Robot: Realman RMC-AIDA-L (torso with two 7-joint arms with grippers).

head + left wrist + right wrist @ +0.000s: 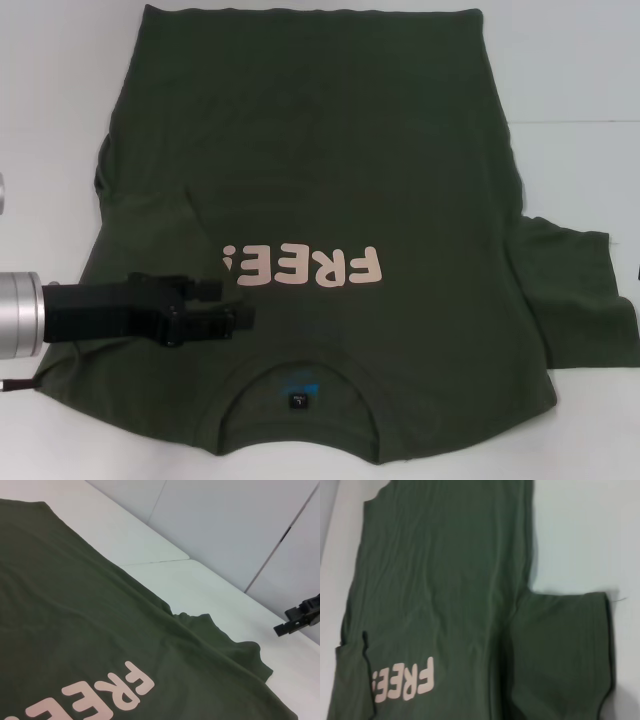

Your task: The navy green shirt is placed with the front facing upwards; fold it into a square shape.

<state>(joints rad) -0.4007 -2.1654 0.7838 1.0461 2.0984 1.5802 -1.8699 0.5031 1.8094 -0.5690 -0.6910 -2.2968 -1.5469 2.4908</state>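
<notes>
On the desk (pixel 60 120), navy green shirt (pixel 330 160): left sleeve folded in, right sleeve unfolded. Left gripper (pixel 235 305) above it, jaws open.

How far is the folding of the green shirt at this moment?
Early stage. Done: the left sleeve of the navy green shirt looks already folded in over the body; its edge shows beside the FREE! lettering. In hand: the left gripper is low over the chest, near that fold. Left: the right sleeve lies spread on the white table, and the body is at full length. The right gripper is not in the head view.
</notes>
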